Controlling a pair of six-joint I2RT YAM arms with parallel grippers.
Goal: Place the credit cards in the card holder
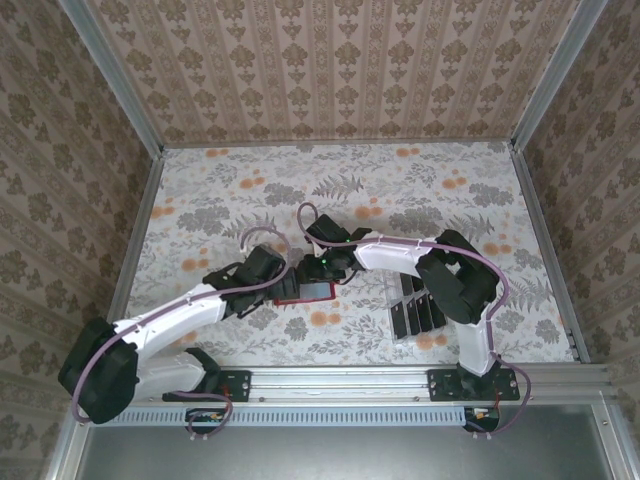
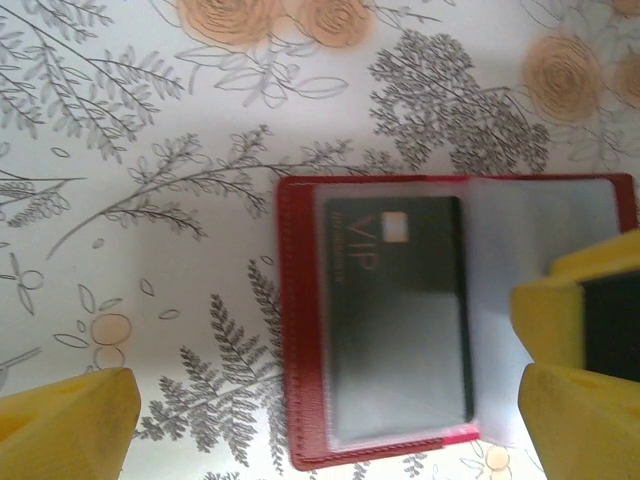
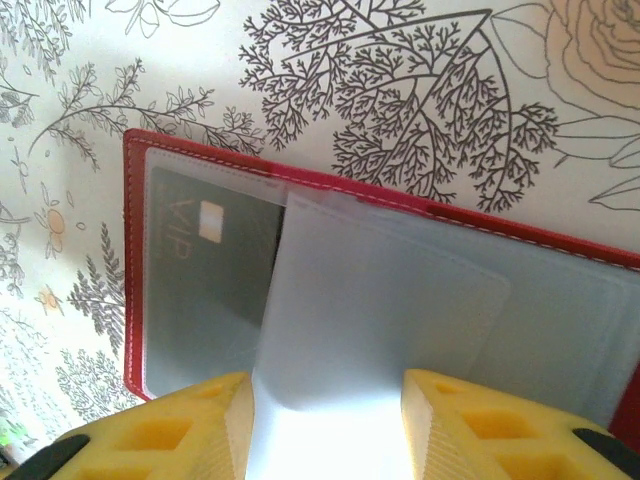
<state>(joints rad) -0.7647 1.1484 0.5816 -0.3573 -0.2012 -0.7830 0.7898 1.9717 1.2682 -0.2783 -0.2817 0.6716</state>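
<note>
1. Yellow fingers (image 3: 180, 430) of your right gripper (image 3: 325, 390) sit at the bottom edge of the right wrist view. A clear sleeve (image 3: 380, 300) rises between them and touches both; you cannot tell whether they truly pinch it.
2. Behind them the card holder (image 3: 135, 250) lies open on the floral table (image 1: 250, 190), at the centre of the overhead view.
3. One black credit card (image 2: 400, 310), marked VIP, sits in the left pocket under clear plastic.
4. Your left gripper (image 2: 325, 400) stands wide apart over the holder, holding nothing.
5. Other credit cards (image 1: 415, 305) stand in a clear tray (image 1: 405, 338), right of the holder in the overhead view.
</note>
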